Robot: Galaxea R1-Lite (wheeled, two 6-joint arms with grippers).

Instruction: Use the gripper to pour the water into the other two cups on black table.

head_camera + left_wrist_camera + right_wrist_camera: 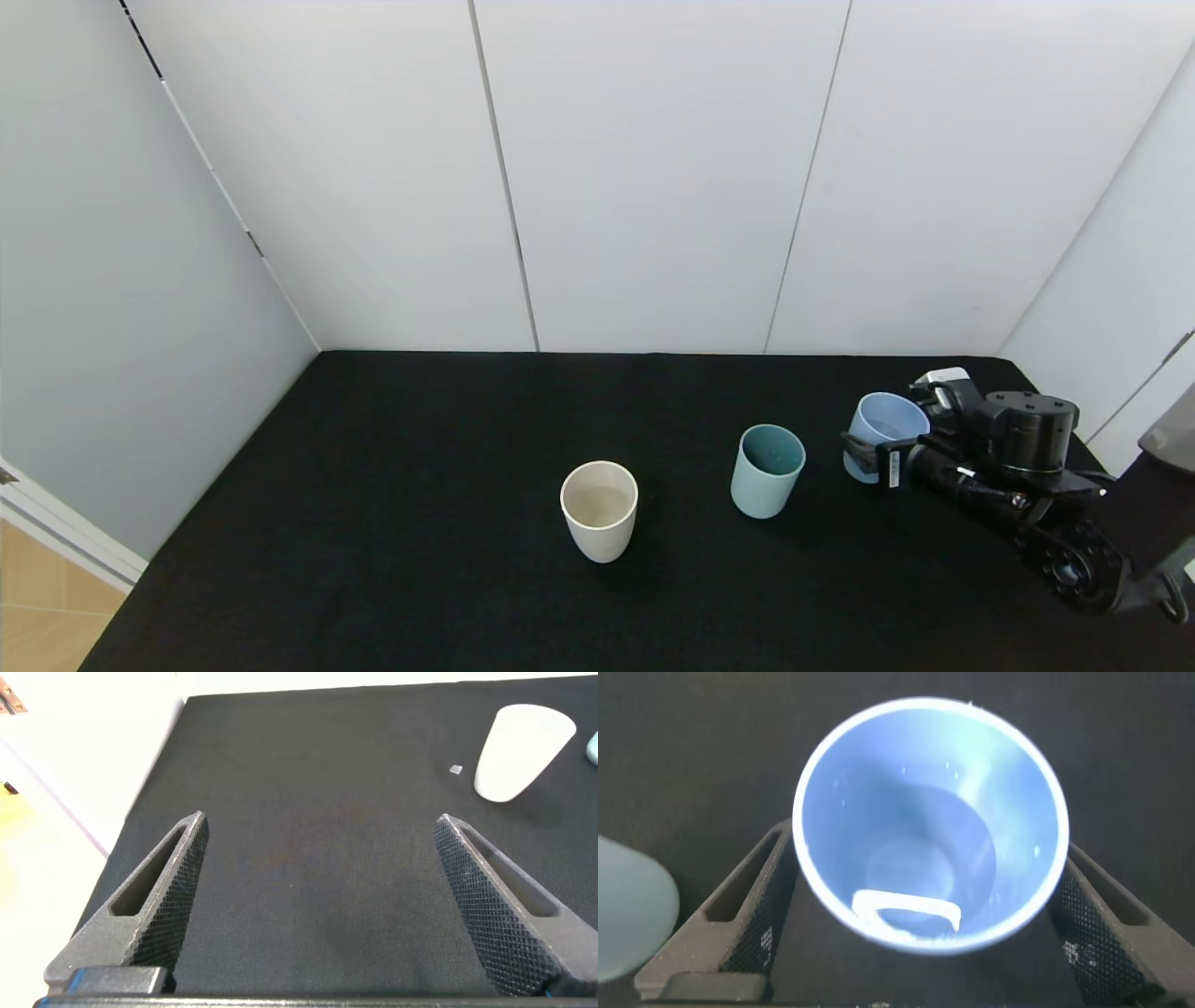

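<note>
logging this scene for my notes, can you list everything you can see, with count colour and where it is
table: 1, black, fills the lower part of the head view
white cup: 1, cream-white, upright near the table's middle
green cup: 1, teal-green, upright between the white cup and the blue cup
blue cup: 1, pale blue, at the table's right, between the right gripper's fingers; water inside
wall panels: several, white, behind the table
small speck: 1, pale, on the table near the white cup
left gripper: 1, black, open over bare table
right gripper: 1, black, around the blue cup
</note>
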